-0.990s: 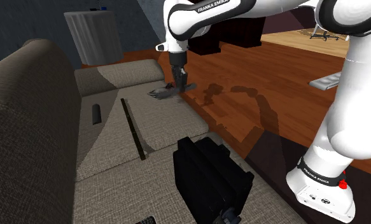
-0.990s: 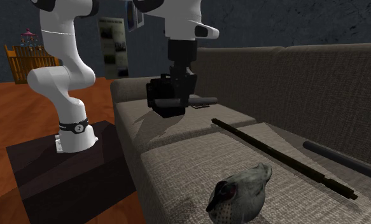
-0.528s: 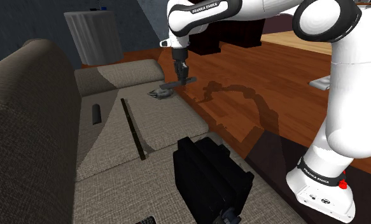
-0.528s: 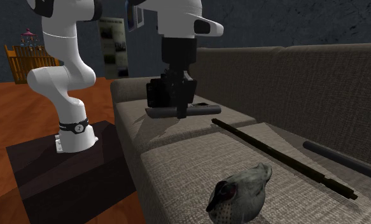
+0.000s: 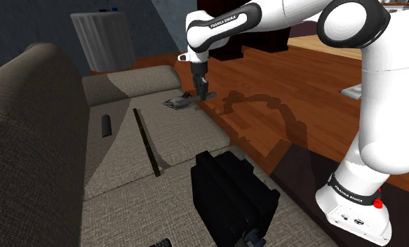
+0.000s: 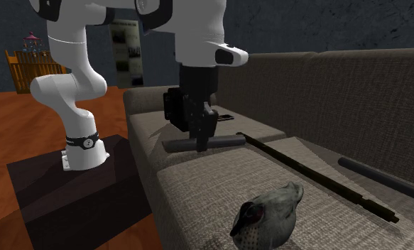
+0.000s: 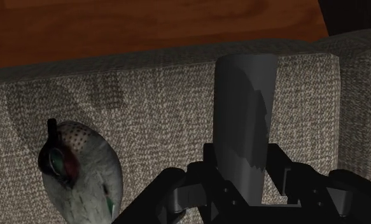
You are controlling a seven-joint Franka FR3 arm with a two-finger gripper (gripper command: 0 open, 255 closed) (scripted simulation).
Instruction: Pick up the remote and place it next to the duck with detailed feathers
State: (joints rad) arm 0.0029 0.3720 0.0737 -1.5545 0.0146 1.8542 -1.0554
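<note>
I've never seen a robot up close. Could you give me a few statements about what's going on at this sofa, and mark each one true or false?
1. The claw is shut on a dark grey cylinder. True.
2. The duck sits on the wooden floor. False: it rests on the seat of the sofa.
3. A long thin black rod lies on the sofa seat. True.
4. The robot's base stands on the sofa. False: it stands on a dark stand on the floor beside the sofa.
</note>
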